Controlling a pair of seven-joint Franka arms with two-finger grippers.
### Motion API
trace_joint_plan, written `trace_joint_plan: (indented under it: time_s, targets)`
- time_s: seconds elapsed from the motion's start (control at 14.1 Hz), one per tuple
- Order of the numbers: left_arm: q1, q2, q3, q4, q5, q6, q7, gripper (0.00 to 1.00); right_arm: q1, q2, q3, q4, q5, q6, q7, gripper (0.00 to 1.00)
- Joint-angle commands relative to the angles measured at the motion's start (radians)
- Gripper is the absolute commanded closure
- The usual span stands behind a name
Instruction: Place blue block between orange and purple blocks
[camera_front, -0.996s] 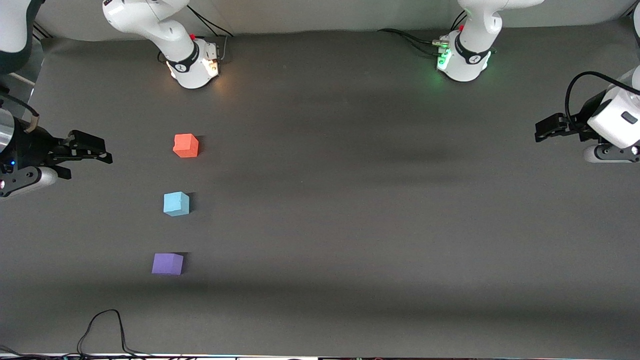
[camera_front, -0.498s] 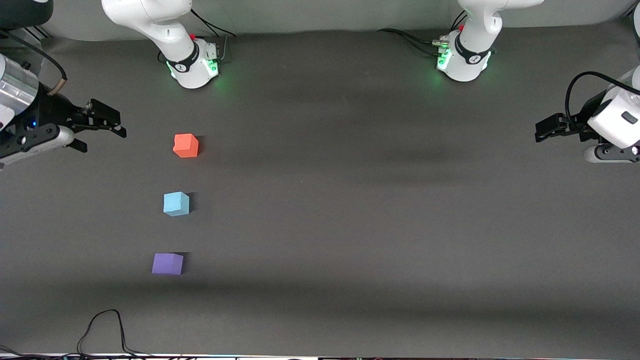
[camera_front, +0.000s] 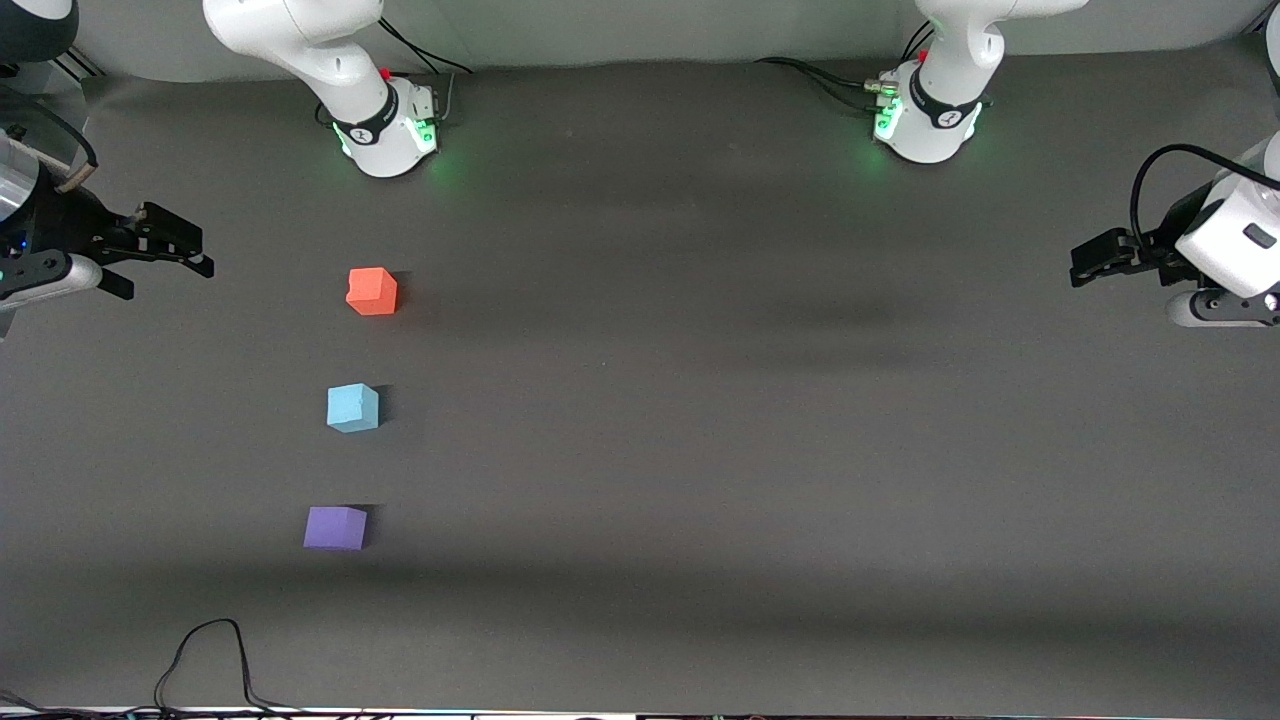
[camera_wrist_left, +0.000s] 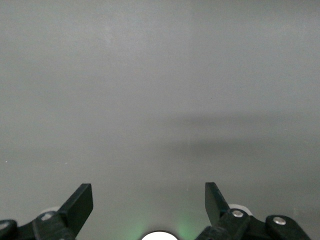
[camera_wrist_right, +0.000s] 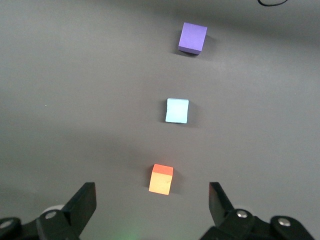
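Three small cubes lie in a row toward the right arm's end of the table. The orange block (camera_front: 371, 291) (camera_wrist_right: 161, 179) is farthest from the front camera. The purple block (camera_front: 335, 527) (camera_wrist_right: 193, 37) is nearest to it. Between them, touching neither, sits the blue block (camera_front: 352, 407) (camera_wrist_right: 177, 110). My right gripper (camera_front: 163, 278) (camera_wrist_right: 151, 200) hangs open and empty over bare tabletop, well apart from the orange block. At the table's left-arm end my left gripper (camera_front: 1085, 265) (camera_wrist_left: 148, 197) waits, open over bare tabletop with nothing in it.
The two arm bases (camera_front: 385, 130) (camera_front: 930, 120) stand along the table's edge farthest from the front camera, both lit green. A black cable (camera_front: 210, 650) loops onto the mat at the edge nearest that camera, below the purple block.
The right gripper has swung away from the front camera, then drawn back toward its end of the table. Its base light turned green. The blocks and left arm have not moved.
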Motion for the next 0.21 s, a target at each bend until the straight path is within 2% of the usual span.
trace_joint_plan:
  time_s: [0.0,0.14]
  targets:
    - [-0.011,-0.009,0.008,-0.008,-0.006,0.019,0.034,0.0,0.009,0.017,-0.008,0.045,-0.027,0.009,0.037,0.0]
    - [-0.011,-0.009,0.008,-0.008,-0.006,0.019,0.034,0.0,-0.08,0.059,0.057,0.11,-0.019,-0.004,0.028,0.0]
